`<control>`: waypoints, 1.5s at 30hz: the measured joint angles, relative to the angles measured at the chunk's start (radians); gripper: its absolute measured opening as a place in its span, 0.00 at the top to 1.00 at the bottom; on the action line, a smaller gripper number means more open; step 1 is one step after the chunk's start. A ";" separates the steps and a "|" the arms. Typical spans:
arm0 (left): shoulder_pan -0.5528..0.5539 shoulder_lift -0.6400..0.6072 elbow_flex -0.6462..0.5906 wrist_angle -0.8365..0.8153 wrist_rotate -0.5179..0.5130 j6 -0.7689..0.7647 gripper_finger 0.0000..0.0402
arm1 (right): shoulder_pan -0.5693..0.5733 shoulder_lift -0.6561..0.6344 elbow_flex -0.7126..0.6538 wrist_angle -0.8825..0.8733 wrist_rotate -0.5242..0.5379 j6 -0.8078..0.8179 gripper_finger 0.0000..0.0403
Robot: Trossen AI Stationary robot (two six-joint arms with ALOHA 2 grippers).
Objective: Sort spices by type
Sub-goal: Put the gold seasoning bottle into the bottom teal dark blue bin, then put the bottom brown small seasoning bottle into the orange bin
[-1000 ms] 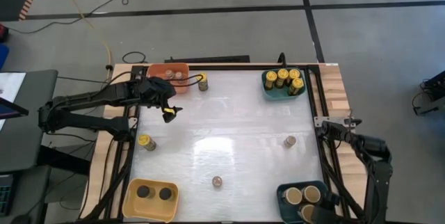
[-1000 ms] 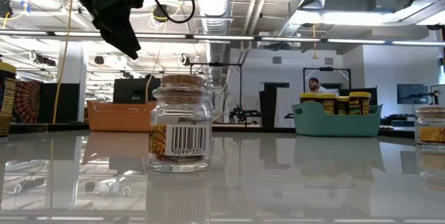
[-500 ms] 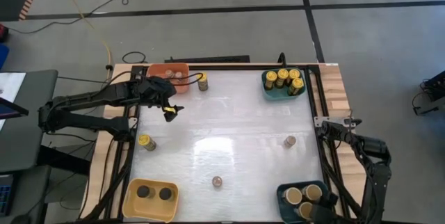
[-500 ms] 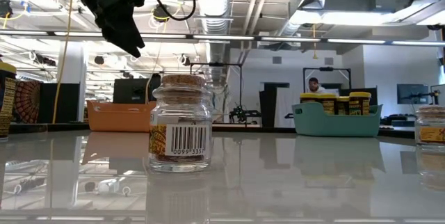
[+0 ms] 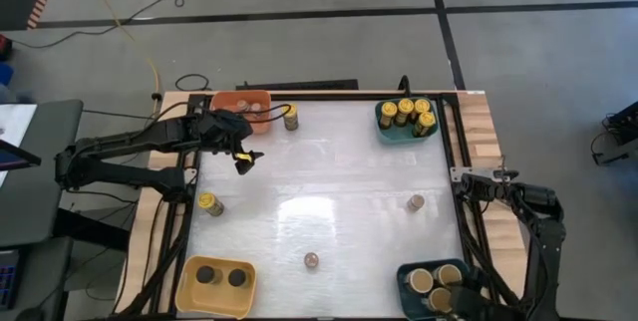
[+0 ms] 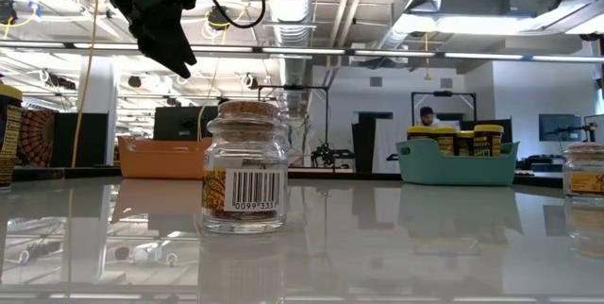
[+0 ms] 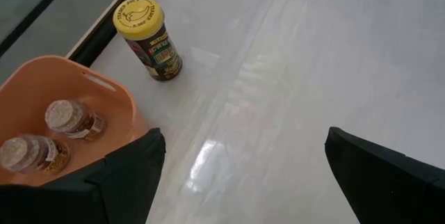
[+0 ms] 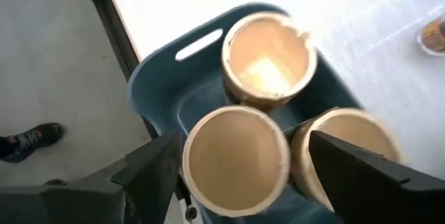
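upright still-unsorted yellow-lidded jar (image 7: 147, 37) beside orange bin (image 7: 42, 95), left claw (image 5: 244, 158) and right claw (image 8: 236, 175) both open

Right gripper (image 5: 454, 306) cut off by the overhead picture's bottom edge — tan-lidded jars (image 8: 236, 160) beneath it blurred; one jar partly hidden.

A white, glossy bench (image 5: 329, 186) is framed by pale wood edging. Yellow-lidded dark jars (image 5: 407, 114) are gathered in a teal bin (image 5: 385, 127); grey-topped jars (image 7: 52, 133) are seen in an orange bin (image 5: 227, 99); black-lidded jars (image 5: 220, 277) in a yellow bin (image 5: 192, 296); tan-lidded jars (image 8: 240, 158) in a dark blue bin (image 8: 149, 85). A black-and-white barcode is shown on a clear jar (image 6: 244, 179).
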 joint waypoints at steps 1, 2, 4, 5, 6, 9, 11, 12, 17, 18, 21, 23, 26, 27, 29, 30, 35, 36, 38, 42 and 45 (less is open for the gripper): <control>0.000 0.000 0.000 0.000 0.000 0.000 0.06 | 0.000 -0.009 0.000 -0.013 -0.001 0.000 0.16; 0.000 0.000 0.000 0.000 0.000 0.000 0.06 | 0.000 -0.019 0.000 -0.029 -0.001 0.000 0.16; 0.000 0.000 0.000 0.000 0.000 0.000 0.06 | 0.000 -0.040 0.000 -0.070 -0.001 0.000 0.16; 0.000 0.000 0.000 0.000 0.000 0.000 0.06 | 0.000 -0.048 0.000 -0.098 -0.001 0.000 0.16; 0.000 0.000 0.000 0.000 0.000 0.000 0.06 | 0.000 -0.055 0.000 -0.115 -0.001 0.000 0.16; 0.000 0.000 0.000 0.000 0.000 0.000 0.06 | -0.003 -0.093 -0.027 -0.104 -0.002 -0.049 0.18; 0.000 0.000 0.000 0.002 0.000 0.000 0.06 | -0.003 -0.130 -0.059 -0.115 -0.002 -0.067 0.20; 0.000 0.000 0.000 0.003 0.000 0.000 0.06 | -0.003 -0.149 -0.072 -0.114 -0.003 -0.068 0.22; 0.000 0.000 0.000 0.005 0.000 -0.036 0.06 | -0.005 -0.223 -0.155 -0.112 -0.002 -0.079 0.25; 0.000 0.000 0.000 0.004 0.000 -0.044 0.06 | -0.011 -0.237 -0.168 -0.113 0.000 -0.079 0.25; 0.000 0.000 0.000 0.005 0.000 -0.069 0.06 | -0.031 -0.269 -0.204 -0.108 0.000 -0.080 0.25; 0.000 0.000 0.000 0.004 0.000 -0.090 0.06 | -0.060 -0.292 -0.223 -0.097 0.008 -0.079 0.25; 0.000 0.000 0.000 0.004 0.000 -0.126 0.06 | -0.116 -0.320 -0.242 -0.080 0.058 -0.063 0.25; 0.000 0.000 0.000 0.004 0.000 -0.138 0.06 | -0.141 -0.328 -0.246 -0.071 0.066 -0.063 0.25; 0.000 0.000 0.000 0.004 0.000 -0.151 0.06 | -0.195 -0.342 -0.246 -0.059 0.071 -0.058 0.25; 0.000 0.000 0.000 0.004 0.000 -0.151 0.06 | -0.225 -0.349 -0.246 -0.052 0.073 -0.048 0.25; 0.000 0.000 0.000 0.013 0.000 -0.084 0.06 | -0.378 -0.360 -0.245 -0.005 0.080 -0.044 0.25; 0.000 0.000 0.000 0.012 0.000 -0.079 0.06 | -0.405 -0.361 -0.245 0.000 0.080 -0.044 0.25; 0.000 0.000 0.000 0.012 0.000 -0.077 0.06 | -0.452 -0.361 -0.245 0.015 0.080 -0.045 0.25; 0.000 0.000 0.000 0.011 0.000 -0.060 0.06 | -0.533 -0.361 -0.245 0.037 0.080 -0.066 0.25; -0.002 0.000 0.000 0.007 -0.001 -0.019 0.05 | -0.582 -0.361 -0.245 0.033 0.080 -0.068 0.25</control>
